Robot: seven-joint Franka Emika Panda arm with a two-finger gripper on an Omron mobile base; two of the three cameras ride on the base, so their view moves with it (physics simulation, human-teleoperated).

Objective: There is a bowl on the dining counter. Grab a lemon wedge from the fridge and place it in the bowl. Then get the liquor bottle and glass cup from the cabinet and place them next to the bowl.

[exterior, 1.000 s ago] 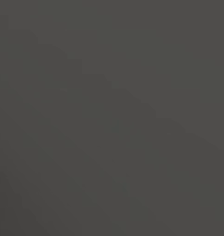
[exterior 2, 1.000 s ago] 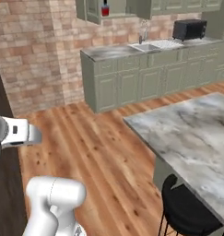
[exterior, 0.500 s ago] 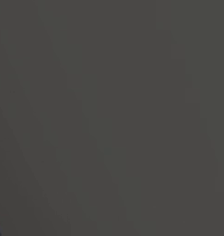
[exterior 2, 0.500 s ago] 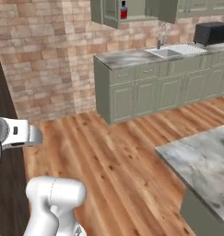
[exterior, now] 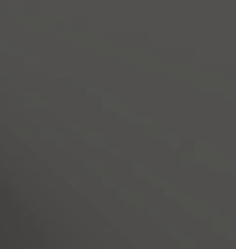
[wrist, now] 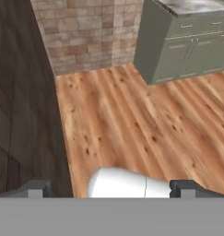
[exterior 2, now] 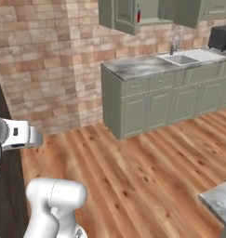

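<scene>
In the right base view, a wall cabinet [exterior 2: 128, 14] with an open door is mounted on the brick wall [exterior 2: 49, 60], and the liquor bottle [exterior 2: 138, 16] is seen inside it. Below, a worktop [exterior 2: 137, 67] is set on base cabinets [exterior 2: 147, 109], with a sink [exterior 2: 182, 59] to its right and a microwave [exterior 2: 222, 38] further right. The dining counter [exterior 2: 219, 204] is placed at the lower right, with floor [exterior 2: 133, 176] between.

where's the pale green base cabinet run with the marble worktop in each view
Left base view: not in it; flat dark grey.
Right base view: green base cabinets upper right, under the marble worktop with the sink.
Hand view: top right corner.
Shared landmark: the brick wall left of the cabinets.
</scene>
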